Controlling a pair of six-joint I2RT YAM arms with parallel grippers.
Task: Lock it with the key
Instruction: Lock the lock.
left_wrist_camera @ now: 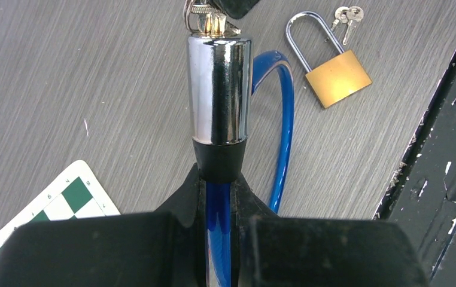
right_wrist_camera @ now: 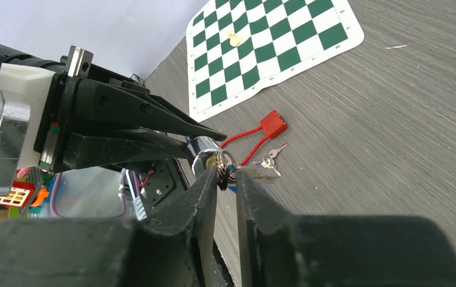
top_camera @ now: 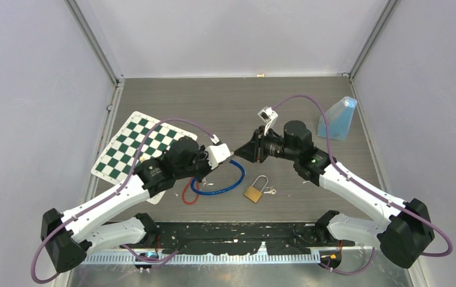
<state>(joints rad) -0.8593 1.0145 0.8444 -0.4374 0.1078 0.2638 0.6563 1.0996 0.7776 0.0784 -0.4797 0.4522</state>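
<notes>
Starting at the left, the board (top_camera: 136,146) lies flat on the table (top_camera: 213,107), with a red lock (top_camera: 188,195) near it. Left claw (left_wrist_camera: 218,182) is clenched on the blue cable (left_wrist_camera: 282,131), right below the black collar of the chrome lock (left_wrist_camera: 219,89). It's holding the lock up off the table, pointed at the other arm. The key (right_wrist_camera: 224,167) sits in the end of the lock with a ring hanging off it. Right claw (right_wrist_camera: 225,179) is closing in on that key's head, fingers (right_wrist_camera: 204,191) nearly together. Right of that a brass padlock (top_camera: 253,192) lies flat, small keys (top_camera: 269,191) just beside it. Far right there's a blue wedge (top_camera: 339,118).
</notes>
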